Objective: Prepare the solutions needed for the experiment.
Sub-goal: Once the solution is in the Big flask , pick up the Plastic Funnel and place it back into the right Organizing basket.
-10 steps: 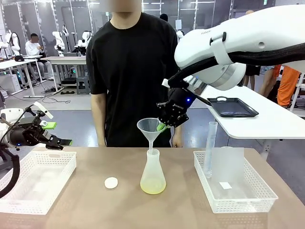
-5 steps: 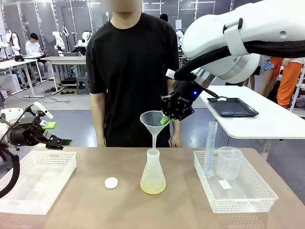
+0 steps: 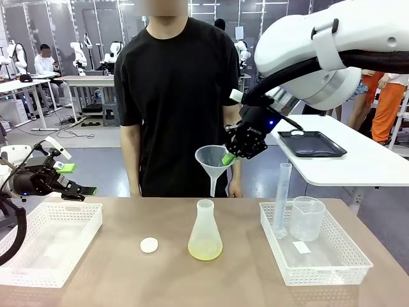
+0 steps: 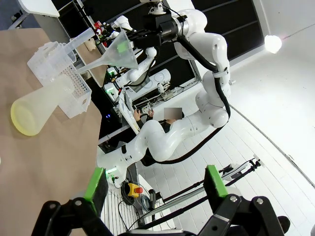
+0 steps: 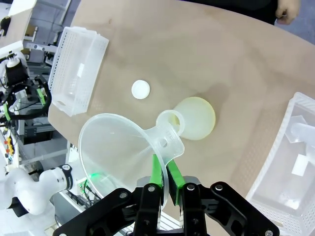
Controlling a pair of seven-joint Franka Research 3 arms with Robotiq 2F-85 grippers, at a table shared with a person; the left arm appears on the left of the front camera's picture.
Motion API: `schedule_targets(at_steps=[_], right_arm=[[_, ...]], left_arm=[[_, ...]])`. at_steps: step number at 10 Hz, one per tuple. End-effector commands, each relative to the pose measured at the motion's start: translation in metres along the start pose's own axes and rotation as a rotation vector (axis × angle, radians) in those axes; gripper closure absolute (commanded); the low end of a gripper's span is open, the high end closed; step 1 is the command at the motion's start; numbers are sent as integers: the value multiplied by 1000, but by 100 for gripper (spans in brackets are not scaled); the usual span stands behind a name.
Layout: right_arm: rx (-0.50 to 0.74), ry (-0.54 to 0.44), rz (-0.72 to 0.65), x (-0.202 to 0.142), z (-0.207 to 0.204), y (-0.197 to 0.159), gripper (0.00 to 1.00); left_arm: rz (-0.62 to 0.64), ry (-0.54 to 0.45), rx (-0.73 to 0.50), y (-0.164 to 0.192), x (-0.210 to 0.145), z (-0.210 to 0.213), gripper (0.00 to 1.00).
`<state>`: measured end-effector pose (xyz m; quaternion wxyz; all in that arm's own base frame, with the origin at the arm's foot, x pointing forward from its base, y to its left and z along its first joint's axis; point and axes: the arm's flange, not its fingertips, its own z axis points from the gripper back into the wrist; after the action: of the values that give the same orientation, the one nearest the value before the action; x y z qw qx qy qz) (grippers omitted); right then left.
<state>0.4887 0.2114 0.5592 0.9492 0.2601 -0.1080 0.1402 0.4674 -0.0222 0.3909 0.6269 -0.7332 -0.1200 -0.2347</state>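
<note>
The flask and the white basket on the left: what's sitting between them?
A small white disc lies there, apart from flask and basket, in the front view.

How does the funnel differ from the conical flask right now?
The funnel hangs in the air, pinched at its rim by the right tool; the flask stands on the table. The funnel looks empty; the flask holds a little pale yellow solution. Both are translucent.

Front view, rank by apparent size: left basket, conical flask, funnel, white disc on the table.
1. left basket, clearly largest.
2-3. conical flask and funnel: they look about alike. The funnel is held up off the table at unclear depth, so I won't rank these two.
4. white disc, smallest.
</note>
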Motion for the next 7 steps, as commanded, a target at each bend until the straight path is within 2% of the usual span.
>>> schedule_targets(at_steps=[1,7], right_arm=[[32,1,17,-9,17,-25,100],[34,12,-29,-32,56,-114,100]], left_arm=[[-4,-2,-1,-1,1,0,0],[-4,-2,-1,-1,1,0,0]])
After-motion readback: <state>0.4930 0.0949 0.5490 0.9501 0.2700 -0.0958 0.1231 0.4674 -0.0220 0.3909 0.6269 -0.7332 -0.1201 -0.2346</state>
